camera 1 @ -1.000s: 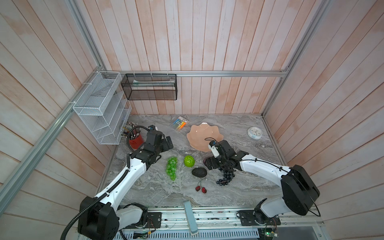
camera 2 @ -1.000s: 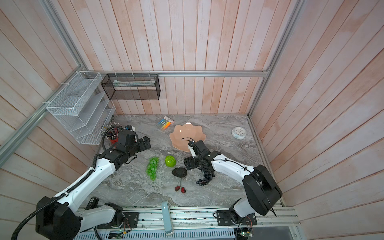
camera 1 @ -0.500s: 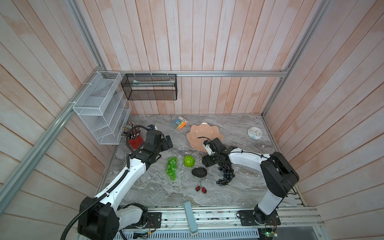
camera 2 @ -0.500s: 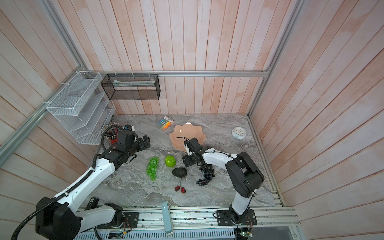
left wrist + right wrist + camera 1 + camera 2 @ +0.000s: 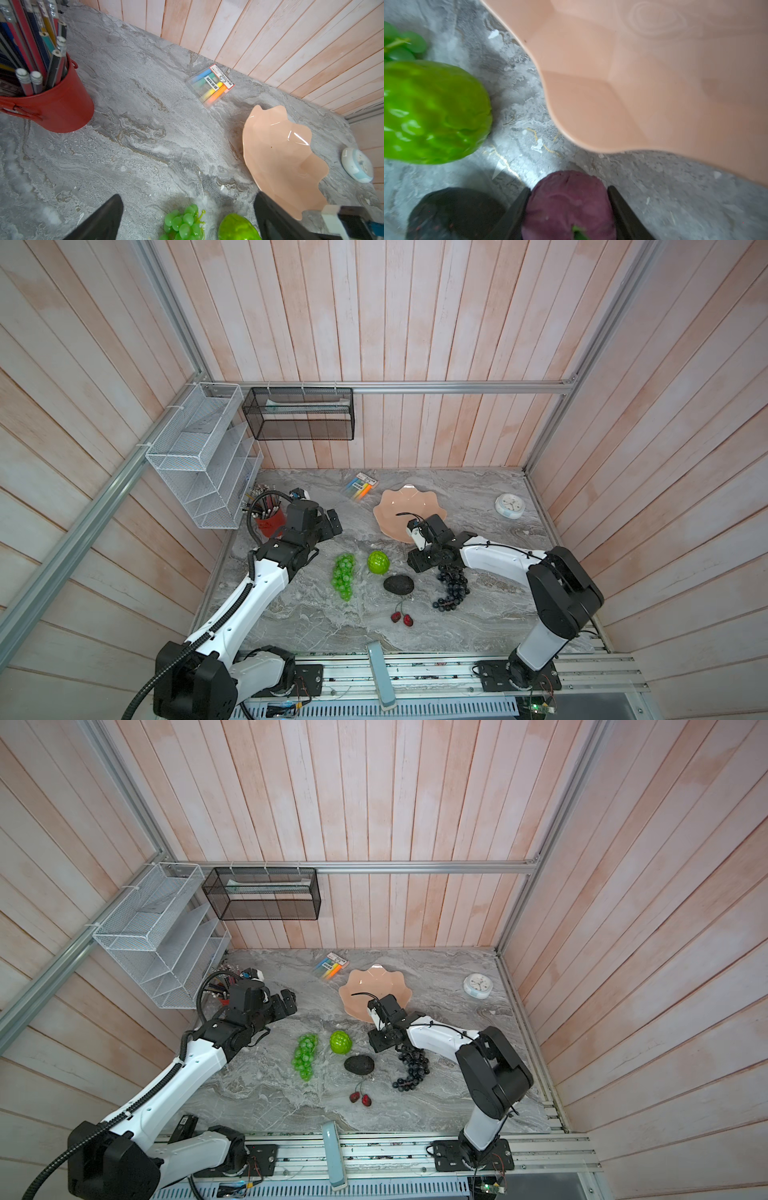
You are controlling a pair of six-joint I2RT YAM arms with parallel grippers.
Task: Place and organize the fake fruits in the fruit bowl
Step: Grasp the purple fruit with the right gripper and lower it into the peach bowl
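so the right arm's fingers point(image 5: 623, 214) are pinched on the purple ball point(image 5: 566, 207) between them, fruit bowl point(image 5: 654, 83) just ahead of the tips

The fruit bowl point(image 5: 395, 508) is peach-pink, the purple ball point(image 5: 566, 203) dull-veined.

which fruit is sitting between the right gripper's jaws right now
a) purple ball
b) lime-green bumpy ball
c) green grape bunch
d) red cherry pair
a: in the right wrist view the purple ball sits on the table between the two dark jaws of the right gripper, with the other fruits lying outside them.
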